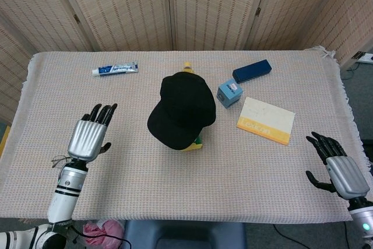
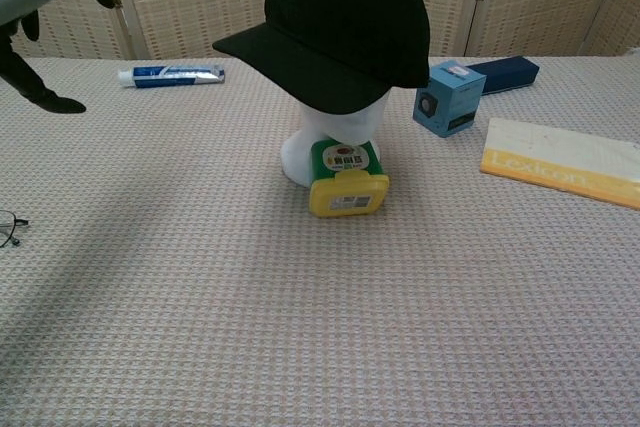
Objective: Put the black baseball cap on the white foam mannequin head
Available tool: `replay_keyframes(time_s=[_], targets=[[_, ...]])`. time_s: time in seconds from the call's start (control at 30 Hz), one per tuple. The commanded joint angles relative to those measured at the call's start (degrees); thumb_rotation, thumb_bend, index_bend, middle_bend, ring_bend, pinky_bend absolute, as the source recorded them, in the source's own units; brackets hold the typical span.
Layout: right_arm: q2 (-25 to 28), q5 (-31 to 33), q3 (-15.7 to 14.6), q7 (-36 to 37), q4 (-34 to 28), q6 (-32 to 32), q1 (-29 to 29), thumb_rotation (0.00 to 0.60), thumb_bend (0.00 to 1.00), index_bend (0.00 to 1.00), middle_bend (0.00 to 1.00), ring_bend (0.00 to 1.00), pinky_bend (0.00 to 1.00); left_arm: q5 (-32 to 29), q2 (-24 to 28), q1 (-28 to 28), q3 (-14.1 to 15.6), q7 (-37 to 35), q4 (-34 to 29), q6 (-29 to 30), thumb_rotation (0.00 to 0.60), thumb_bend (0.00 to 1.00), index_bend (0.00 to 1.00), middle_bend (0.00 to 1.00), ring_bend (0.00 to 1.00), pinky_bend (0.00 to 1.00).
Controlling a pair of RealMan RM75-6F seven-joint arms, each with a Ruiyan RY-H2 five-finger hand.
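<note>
The black baseball cap (image 1: 182, 108) (image 2: 335, 22) sits on the white foam mannequin head (image 2: 326, 145) at the table's middle, brim toward the front left; only the head's neck and base show below it. My left hand (image 1: 90, 135) (image 2: 35, 7) hovers open, well to the left of the cap, holding nothing. My right hand (image 1: 335, 167) is open at the table's front right corner, fingers spread; the chest view does not show it.
A yellow-green box (image 2: 346, 179) leans against the mannequin's base. A blue box (image 1: 229, 93), dark blue case (image 1: 252, 70) and yellow-edged Lexicon book (image 1: 266, 120) lie to the right. Toothpaste (image 1: 115, 69) lies at the back left, glasses (image 1: 58, 160) by my left wrist.
</note>
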Motion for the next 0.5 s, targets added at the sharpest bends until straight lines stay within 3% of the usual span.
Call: replay_keyframes(time_s=[0.03, 0.17, 0.3, 0.5], targets=[[-0.9, 0.9, 0.0, -1.8, -0.3, -1.8, 0.9, 0.600, 0.32, 0.00, 0.00, 0.00, 0.00, 2.4, 4.0, 4.8, 0.5, -15.5, 4.5, -1.7, 0.562, 0.12, 0.00, 0.13, 0.11, 0.38], [-2.0, 2.3, 0.2, -3.7, -0.3, -3.9, 1.9, 0.600, 0.32, 0.00, 0.00, 0.00, 0.00, 6.9, 6.6, 8.6, 1.9, -27.0, 8.1, -0.7, 0.534, 0.12, 0.00, 0.12, 0.11, 0.38], [-3.1, 3.9, 0.6, -5.6, 0.0, -5.3, 2.7, 0.600, 0.32, 0.00, 0.00, 0.00, 0.00, 12.4, 9.2, 14.2, 5.1, -36.5, 10.9, 3.6, 0.490, 0.11, 0.00, 0.12, 0.10, 0.37], [-5.1, 6.7, 1.0, -9.4, 0.4, -7.4, 3.7, 0.600, 0.32, 0.00, 0.00, 0.00, 0.00, 17.2, 9.5, 21.3, 8.6, -45.2, 16.8, 9.4, 0.514, 0.11, 0.00, 0.11, 0.08, 0.37]])
